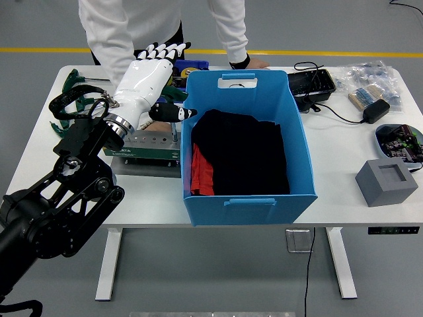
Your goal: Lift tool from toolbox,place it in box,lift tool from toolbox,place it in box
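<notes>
Head view first: we take the big blue box [248, 198] in the middle of the white table [344, 178] as our landmark, with black cloth [241, 155] and a bit of red cloth [201, 173] lying inside it. Just left of the box sits the grey-green toolbox [142, 146] on a grey mat, and a green T-handle tool [173, 105] stands upright in it, right against the box's left wall. The robot's left hand [153, 78] hovers over that tool and toolbox — white back of the hand up, black-tipped fingers spread toward the far side, thumb pointing at the box's rim. We can't tell whether it's actually touching the tool's handle, since the hand covers most of it. More green tools [78, 79] lie further left of the box, near the table's far left corner. Behind the box a person in a white top [125, 26] leans in, one hand [250, 63] resting on the table just past the box's far rim. Right of the box we see a grey block [386, 179] and a black charger [375, 110].
</notes>
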